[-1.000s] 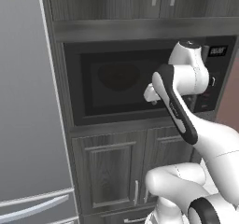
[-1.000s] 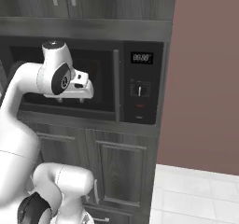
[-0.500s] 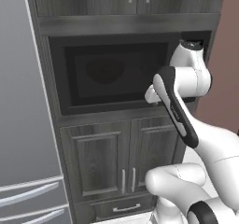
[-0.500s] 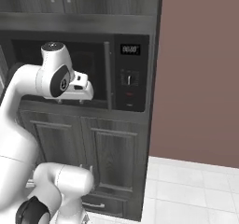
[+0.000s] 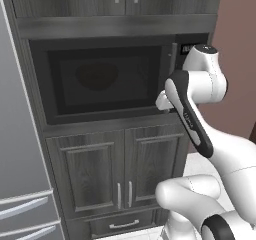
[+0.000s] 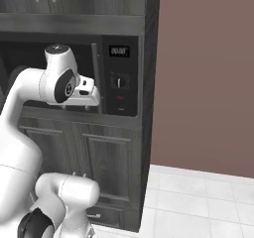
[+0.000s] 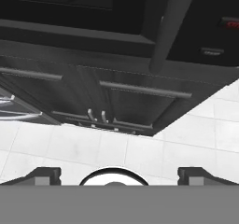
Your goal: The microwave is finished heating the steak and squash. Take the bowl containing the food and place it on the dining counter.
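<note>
Jaws fully spread, nothing between them, nothing touched. In the hand view the gripper [image 7: 119, 174] shows two dark fingertips [image 7: 44, 174] at the far left and right of the bottom edge, with white tiled floor [image 7: 140, 148] and a round white, black-rimmed shape in the gap.

The gripper's hand sits in front of the microwave [image 5: 105, 79], at the right end of the door, just beside the long grey bar handle [image 5: 173, 59]. From the right base view the hand [image 6: 84, 93] is near the handle [image 6: 93, 58] and left of the control panel [image 6: 120, 76]; cannot tell if it makes contact. In the hand view the handle [image 7: 165, 27] runs up from the middle towards the top, apart from both fingertips.

Microwave door is shut. Through the dark glass a round dark shape is faintly visible inside, centre of the window, probably the bowl [image 5: 97, 76]. Steak and squash can't be made out through the glass.

Around it: dark grey wood cabinets [image 5: 115, 169] below the microwave, a grey fridge [image 5: 20, 134] to the left, a mauve wall [image 6: 203, 73] to the right.
</note>
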Tool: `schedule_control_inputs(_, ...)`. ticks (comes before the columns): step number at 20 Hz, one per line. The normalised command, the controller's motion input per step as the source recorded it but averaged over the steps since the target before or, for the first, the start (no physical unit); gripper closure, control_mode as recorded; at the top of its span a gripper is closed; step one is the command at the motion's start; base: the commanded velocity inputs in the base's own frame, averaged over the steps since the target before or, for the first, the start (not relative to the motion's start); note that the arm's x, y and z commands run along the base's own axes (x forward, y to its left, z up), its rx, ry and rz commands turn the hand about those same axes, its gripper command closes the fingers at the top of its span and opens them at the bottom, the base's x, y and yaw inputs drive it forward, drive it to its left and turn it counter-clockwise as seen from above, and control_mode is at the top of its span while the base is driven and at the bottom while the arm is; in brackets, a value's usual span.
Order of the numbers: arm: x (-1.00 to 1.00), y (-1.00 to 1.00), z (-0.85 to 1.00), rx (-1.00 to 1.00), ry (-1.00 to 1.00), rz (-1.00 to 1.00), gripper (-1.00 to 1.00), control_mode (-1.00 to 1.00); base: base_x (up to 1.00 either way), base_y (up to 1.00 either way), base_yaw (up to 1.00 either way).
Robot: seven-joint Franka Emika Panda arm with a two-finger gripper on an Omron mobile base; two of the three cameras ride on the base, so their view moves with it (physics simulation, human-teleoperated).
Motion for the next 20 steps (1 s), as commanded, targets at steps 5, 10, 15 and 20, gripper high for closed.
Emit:
schedule_control_inputs(5,0.0,0.0,0.0,0.0,0.0,0.0,-1.0,1.0,-0.14,-0.21,-0.01)
schedule_control_inputs(10,0.0,0.0,0.0,0.0,0.0,0.0,-1.0,-1.0,0.0,0.0,0.0)
schedule_control_inputs(15,0.0,0.0,0.0,0.0,0.0,0.0,-1.0,-1.0,0.0,0.0,0.0)
schedule_control_inputs(20,0.0,-0.18,0.02,0.0,-0.05,0.0,-1.0,-1.0,0.0,0.0,0.0)
